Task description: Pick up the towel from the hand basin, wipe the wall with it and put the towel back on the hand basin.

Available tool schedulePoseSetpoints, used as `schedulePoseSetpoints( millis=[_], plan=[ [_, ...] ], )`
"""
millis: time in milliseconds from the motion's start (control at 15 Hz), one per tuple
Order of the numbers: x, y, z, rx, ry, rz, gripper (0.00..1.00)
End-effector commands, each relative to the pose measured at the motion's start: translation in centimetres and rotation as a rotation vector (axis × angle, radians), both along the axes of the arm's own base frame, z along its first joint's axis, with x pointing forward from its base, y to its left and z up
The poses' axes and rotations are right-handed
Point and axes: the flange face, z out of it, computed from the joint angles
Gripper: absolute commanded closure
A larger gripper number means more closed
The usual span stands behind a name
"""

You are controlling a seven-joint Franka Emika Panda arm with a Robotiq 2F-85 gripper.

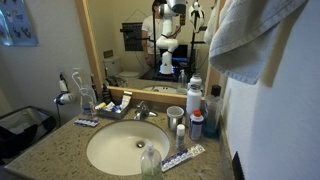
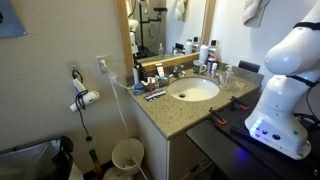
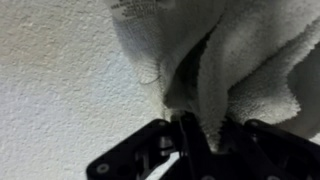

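"Could you make out the pincer from where you stood?"

"Hardly. In both exterior views it was hidden behind the towel or cut off by the top edge. Only the wrist view showed it: dark jaws clamped on a fold of the towel, their bases blurred and in shadow."

"And the arm?"

"Its white body rose from the base beside the tabletop and ran out of frame at the right, reaching high. The towel hung against the pale textured wall, well above the hand basin, its upper part cropped."

"Was the cloth touching the wall?"

"It looked pressed to it, though I could not tell for sure."
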Motion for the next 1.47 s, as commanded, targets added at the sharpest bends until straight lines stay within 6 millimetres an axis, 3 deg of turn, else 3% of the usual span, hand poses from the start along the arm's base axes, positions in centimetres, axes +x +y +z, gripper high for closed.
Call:
schedulePoseSetpoints(
  millis=[0, 200, 467, 1133, 1400],
  plan=[
    [-1.7, 2.4, 3.0, -0.049, -0.098, 0.039, 0.96],
    [-2.1, 4.1, 5.1, -0.080, -0.159, 0.068, 0.96],
    [-1.0, 4.8, 6.3, -0.093, -0.206, 0.098, 0.96],
    [3.4, 3.0, 7.7, -0.119, -0.220, 0.087, 0.96],
    [3.9, 1.7, 8.7, -0.134, -0.231, 0.058, 0.96]
  ],
)
